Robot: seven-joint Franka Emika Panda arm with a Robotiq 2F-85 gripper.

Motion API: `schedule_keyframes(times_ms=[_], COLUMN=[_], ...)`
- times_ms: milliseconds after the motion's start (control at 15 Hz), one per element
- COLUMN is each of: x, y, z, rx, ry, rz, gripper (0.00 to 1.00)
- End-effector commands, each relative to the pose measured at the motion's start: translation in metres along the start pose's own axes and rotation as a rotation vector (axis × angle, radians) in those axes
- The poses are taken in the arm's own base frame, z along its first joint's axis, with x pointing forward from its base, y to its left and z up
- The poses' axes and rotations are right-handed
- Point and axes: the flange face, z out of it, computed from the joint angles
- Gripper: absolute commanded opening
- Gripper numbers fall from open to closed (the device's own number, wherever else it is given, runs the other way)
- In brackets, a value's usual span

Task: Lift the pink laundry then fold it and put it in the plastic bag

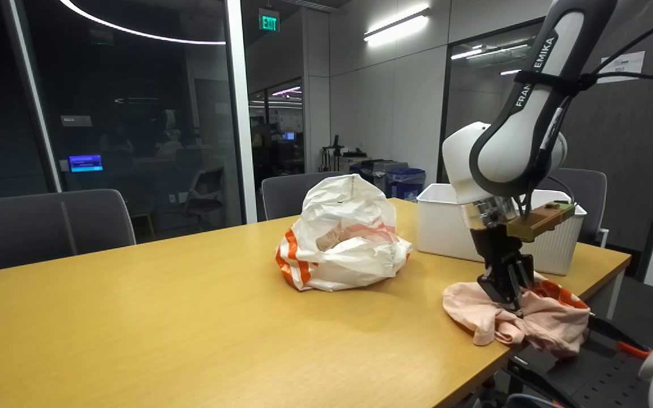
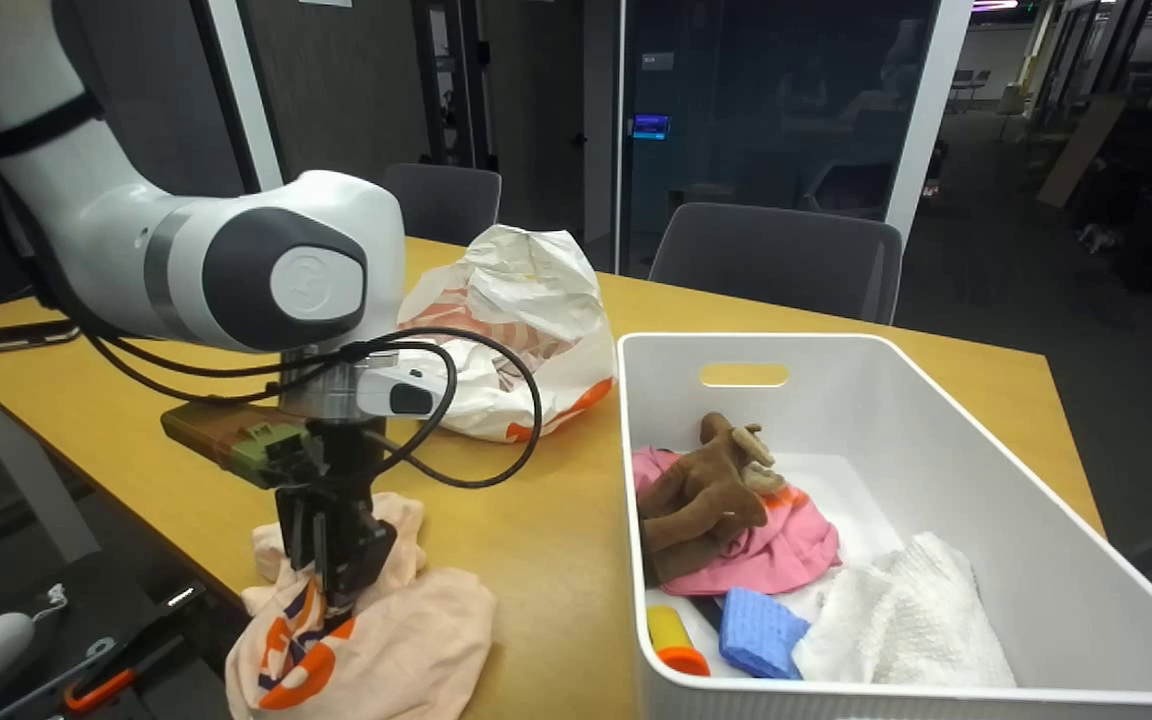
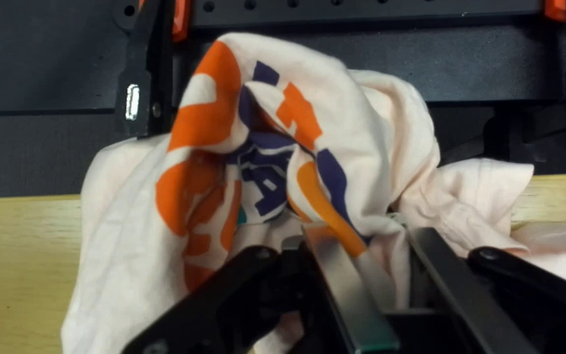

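One yellow table (image 1: 190,317), with pink laundry (image 2: 436,625) gripped at its edge

Across the table's edge lies the pink laundry, a crumpled pale cloth printed in orange and dark blue, partly on the wood and partly out past it, toward a black platform (image 1: 610,379). The gripper (image 3: 365,229) points down into it, its fingers standing close together and clamped on a fold of the cloth. Further in on the table sits the crumpled white plastic bag (image 1: 355,263) with its orange stripes. Toward one end of the table stands a rigid white box (image 1: 445,232); in an exterior view a brown plush toy (image 2: 706,500) and a white cloth (image 2: 911,620) show inside it. A flat dark object (image 2: 23,337) lies near the table's edge.

The table's surface is smooth, its faint grain showing in the wrist view. Grey chairs (image 1: 49,232) stand around the table. Beyond it rise dark glass walls (image 1: 151,153) and a small lit blue screen (image 1: 85,163); a green exit sign (image 1: 268,20) and a strip light (image 1: 397,24) glow high past the table, with waste bins (image 1: 406,182) by a pale wall (image 1: 383,113).
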Motion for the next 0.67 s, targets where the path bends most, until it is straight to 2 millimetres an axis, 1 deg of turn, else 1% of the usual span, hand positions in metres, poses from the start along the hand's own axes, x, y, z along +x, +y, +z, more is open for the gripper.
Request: schedule_keyframes(times_ms=[0,67,133,200,267,333,400,533,600], x=[0.002,0.003,0.004,-0.008,-0.014,-0.006,-0.006,-0.024,-0.028], y=[0.007,0.008,0.008,0.009,0.009,0.008,0.006,0.004,0.001], z=[-0.02,-0.03,-0.044,-0.052,-0.061,-0.079,-0.094,-0.113,-0.125], rx=[-0.033,-0.051,-0.091,-0.134,-0.176,-0.219,-0.257,-0.327,-0.355], ry=[0.057,0.088,0.135,0.179,0.214,0.252,0.294,0.377,0.419], rz=[0.032,0.035,0.036,0.033,0.031,0.032,0.032,0.033,0.033], gripper=[0.0,0.0,0.0,0.0,0.0,0.0,0.0,0.0,0.0])
